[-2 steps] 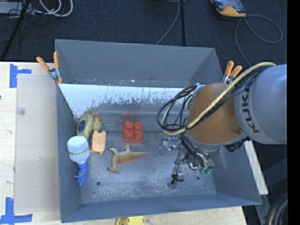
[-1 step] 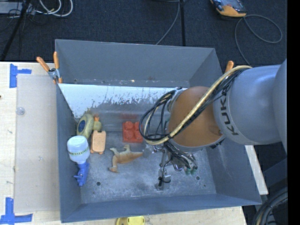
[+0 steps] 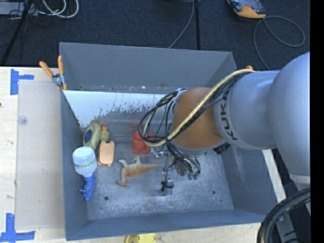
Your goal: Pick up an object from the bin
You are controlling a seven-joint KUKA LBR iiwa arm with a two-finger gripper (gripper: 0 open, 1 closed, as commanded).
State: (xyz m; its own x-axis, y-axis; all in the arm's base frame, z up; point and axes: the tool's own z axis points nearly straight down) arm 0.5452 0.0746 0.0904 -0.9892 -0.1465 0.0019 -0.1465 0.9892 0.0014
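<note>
Tan toy dinosaur [image 3: 134, 169] lies just beside tool [image 3: 166, 185].

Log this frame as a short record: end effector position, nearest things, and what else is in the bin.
end effector: low over the floor of the bin, near its middle
nearest thing: tan toy dinosaur, just view-left of it; contact unclear
next nearest: red block, beyond the dinosaur
left cluster: orange flat block, green-yellow round toy, white-and-blue toy
grasp: cannot tell
</note>
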